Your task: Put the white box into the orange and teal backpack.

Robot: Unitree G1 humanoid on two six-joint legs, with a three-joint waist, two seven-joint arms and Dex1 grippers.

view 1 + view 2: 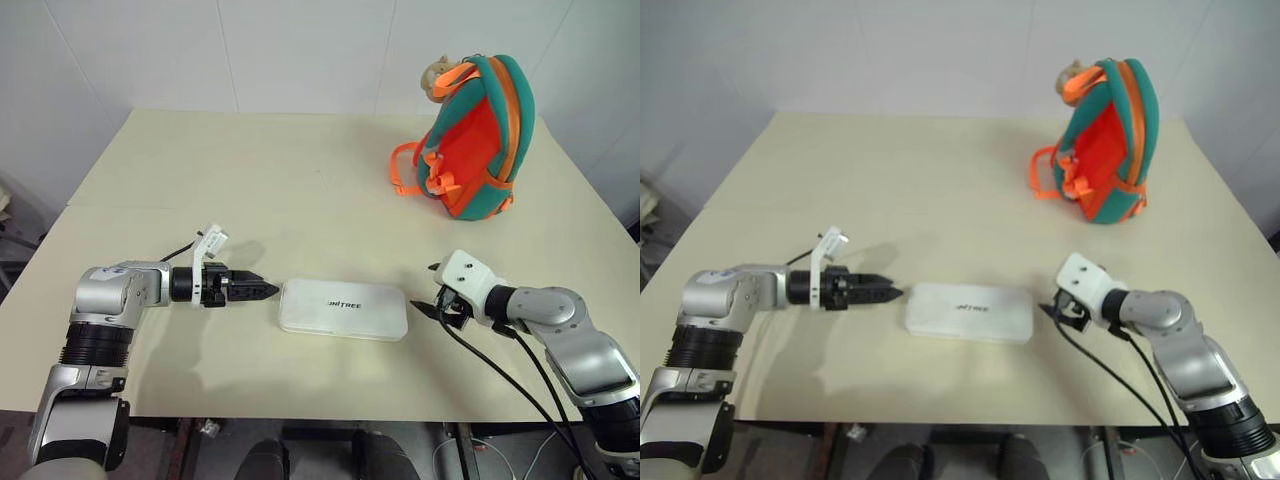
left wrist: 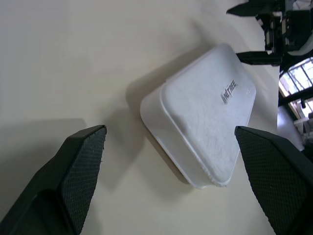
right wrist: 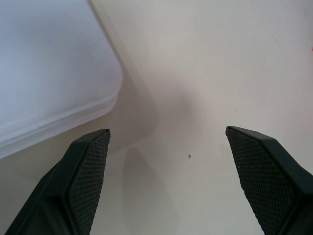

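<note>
White box [image 1: 343, 308] lies crosswise, flat on table [image 1: 250, 180]

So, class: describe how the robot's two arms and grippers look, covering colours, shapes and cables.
Both arms are silver-grey metal with ribbed black joints. The left gripper has tapering black fingers with textured pads and a white tag at its wrist. The right gripper sits under a white block, with black cables trailing from it.
</note>
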